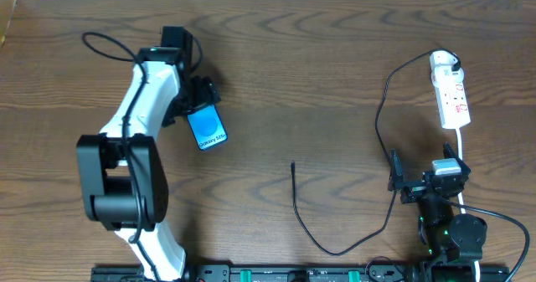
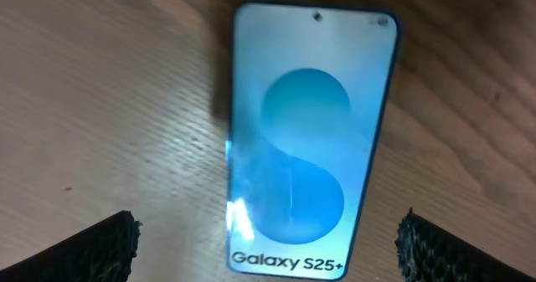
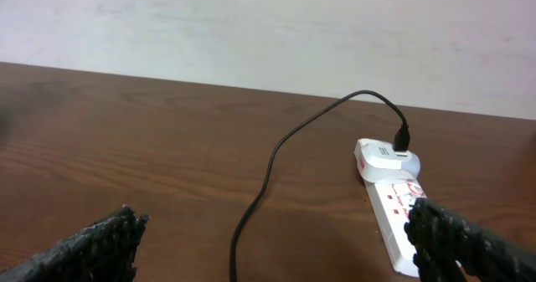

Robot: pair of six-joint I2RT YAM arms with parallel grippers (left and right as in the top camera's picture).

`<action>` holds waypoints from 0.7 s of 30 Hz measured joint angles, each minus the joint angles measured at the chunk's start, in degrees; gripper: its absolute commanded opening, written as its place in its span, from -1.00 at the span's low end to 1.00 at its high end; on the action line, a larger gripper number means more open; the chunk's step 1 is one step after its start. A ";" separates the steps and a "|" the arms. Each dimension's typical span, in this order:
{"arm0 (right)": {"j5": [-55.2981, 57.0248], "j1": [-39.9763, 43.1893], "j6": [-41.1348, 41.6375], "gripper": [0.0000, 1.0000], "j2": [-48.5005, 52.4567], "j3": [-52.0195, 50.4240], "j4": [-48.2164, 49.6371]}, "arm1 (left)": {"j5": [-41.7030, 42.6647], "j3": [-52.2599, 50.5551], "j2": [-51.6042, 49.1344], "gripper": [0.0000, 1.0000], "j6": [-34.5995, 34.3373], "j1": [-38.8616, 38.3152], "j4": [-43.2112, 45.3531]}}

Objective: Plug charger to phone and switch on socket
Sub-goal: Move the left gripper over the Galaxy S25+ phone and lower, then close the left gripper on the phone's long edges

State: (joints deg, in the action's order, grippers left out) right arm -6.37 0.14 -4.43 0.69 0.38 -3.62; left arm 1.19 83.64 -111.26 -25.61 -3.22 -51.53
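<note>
The phone (image 1: 207, 128) lies face up on the wooden table, its blue screen reading "Galaxy S25+" (image 2: 311, 140). My left gripper (image 1: 199, 98) hovers just above it, open, with the phone's lower end between the spread fingertips (image 2: 268, 244) and untouched. The charger (image 1: 296, 200) is a thin black cable; its free plug end (image 1: 293, 166) lies mid-table, far from the phone. Its other end enters a white adaptor (image 3: 381, 156) on the socket (image 1: 452, 98) at the far right. My right gripper (image 1: 425, 171) is open and empty, short of the socket (image 3: 389, 211), with the cable (image 3: 270, 161) ahead.
The charger cable loops across the table's right half, from the socket down toward the front edge (image 1: 339, 251) and back up. Thicker robot cables run by both arm bases. A pale wall (image 3: 268, 31) stands behind the table's far edge.
</note>
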 measured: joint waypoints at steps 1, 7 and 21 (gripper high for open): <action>0.00 0.00 0.00 0.99 0.00 0.00 -0.02 | 0.00 0.00 -0.55 0.96 0.15 -0.52 0.33; 0.00 0.00 0.00 0.99 0.00 0.00 -0.02 | 0.00 0.00 -3.43 0.96 0.13 -1.81 0.74; 0.00 0.00 0.00 0.99 0.00 0.00 0.00 | 1.31 0.00 -4.04 0.96 -0.09 -1.75 2.05</action>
State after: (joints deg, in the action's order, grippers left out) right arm -6.37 0.14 -4.43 0.69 0.38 -3.62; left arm 2.50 83.64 -115.31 -25.69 -4.97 -49.47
